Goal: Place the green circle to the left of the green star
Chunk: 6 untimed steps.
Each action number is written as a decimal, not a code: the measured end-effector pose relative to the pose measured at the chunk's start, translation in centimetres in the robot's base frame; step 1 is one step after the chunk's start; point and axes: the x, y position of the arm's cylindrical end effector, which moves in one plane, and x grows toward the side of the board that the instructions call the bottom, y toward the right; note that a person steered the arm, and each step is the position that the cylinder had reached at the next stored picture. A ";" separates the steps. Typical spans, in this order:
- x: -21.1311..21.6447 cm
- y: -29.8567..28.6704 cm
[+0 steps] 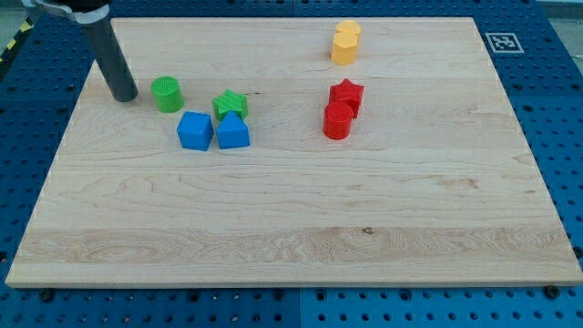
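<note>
The green circle (168,94) stands on the wooden board (291,219) at the upper left. The green star (230,104) lies a short way to its right, with a gap between them. My tip (125,97) rests on the board just left of the green circle, a small gap apart. The rod rises up and to the left out of the view's top.
A blue cube (195,130) and a blue block (233,132) sit just below the green star. A red star (347,94) and a red cylinder (338,120) sit at centre right. Two yellow blocks (345,43) stand near the top edge.
</note>
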 end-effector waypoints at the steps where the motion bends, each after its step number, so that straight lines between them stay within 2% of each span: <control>1: -0.5 2.8; 2: 3.2 6.5; 3: 3.4 6.6; 5: -2.4 5.9; 6: -2.2 6.7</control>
